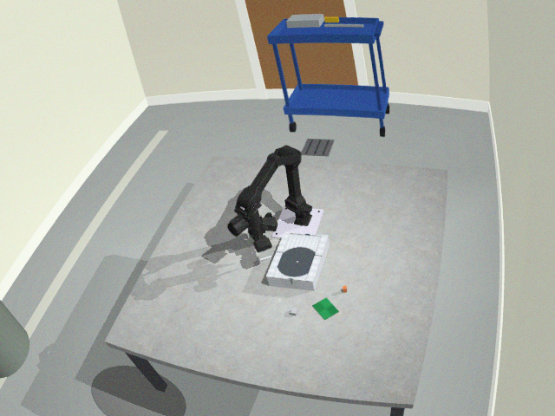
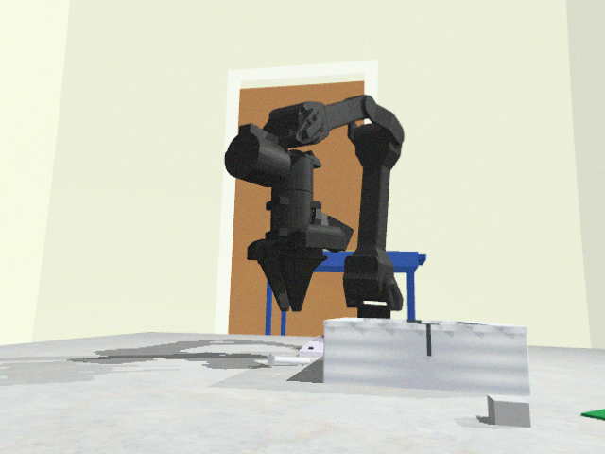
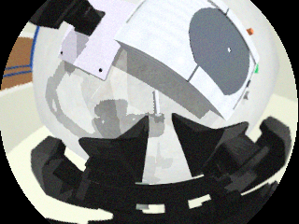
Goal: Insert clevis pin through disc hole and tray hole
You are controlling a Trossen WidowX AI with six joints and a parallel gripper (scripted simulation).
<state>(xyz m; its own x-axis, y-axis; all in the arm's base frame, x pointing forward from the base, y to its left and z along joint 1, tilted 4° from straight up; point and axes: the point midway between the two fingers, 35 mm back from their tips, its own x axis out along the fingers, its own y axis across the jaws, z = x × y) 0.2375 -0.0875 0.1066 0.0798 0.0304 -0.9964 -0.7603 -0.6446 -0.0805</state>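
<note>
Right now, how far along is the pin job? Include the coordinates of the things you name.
Done: the disc (image 1: pixel 291 266) (image 3: pixel 212 51) lies flat in the tray (image 1: pixel 291 283) (image 2: pixel 381 357) (image 3: pixel 159 35), its hole showing no pin.
In hand: nothing; the open gripper (image 2: pixel 290 309) (image 3: pixel 160 118) hangs above the table.
Left: the pin (image 1: pixel 266 257) (image 2: pixel 292 360) (image 3: pixel 156 102) lies beside the tray, so grasping, inserting, releasing and backing away all remain.

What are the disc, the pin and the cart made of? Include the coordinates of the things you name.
Disc (image 1: pixel 293 267) (image 3: pixel 212 51): probably metal, matt dark grey. Pin (image 2: pixel 291 360) (image 3: pixel 157 104): perhaps steel, pale grey with a bright streak. Cart (image 1: pixel 336 111) (image 2: pixel 410 293): painted metal or plastic; the even blue leaves it open.
</note>
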